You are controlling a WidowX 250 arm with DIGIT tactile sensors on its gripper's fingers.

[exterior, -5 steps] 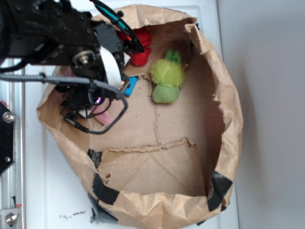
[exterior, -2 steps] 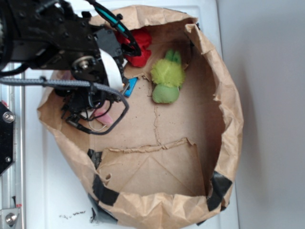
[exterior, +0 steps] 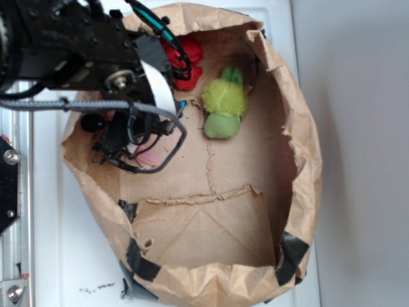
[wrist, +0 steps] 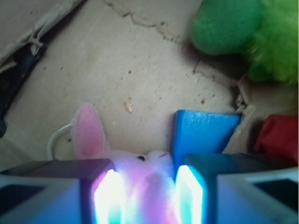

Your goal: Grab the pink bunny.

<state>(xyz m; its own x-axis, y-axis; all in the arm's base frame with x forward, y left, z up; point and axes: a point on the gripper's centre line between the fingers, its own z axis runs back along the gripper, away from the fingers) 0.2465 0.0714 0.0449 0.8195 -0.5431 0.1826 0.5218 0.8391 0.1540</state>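
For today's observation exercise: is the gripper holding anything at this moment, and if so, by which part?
The gripper has the pink bunny between its two fingers, at the head just below the ear. Whether the fingers press it firmly or merely straddle it cannot be told.

One crumpled brown paper bag (exterior: 300,128) lies open, and everything counted sits inside it. Three soft toys: one pink bunny (wrist: 140,172) near the bag's left wall, one lime-green plush toy (exterior: 223,105) toward the middle, one red cloth ball (exterior: 190,61) near the back wall. One blue block (wrist: 203,133) lies just beside the bunny.
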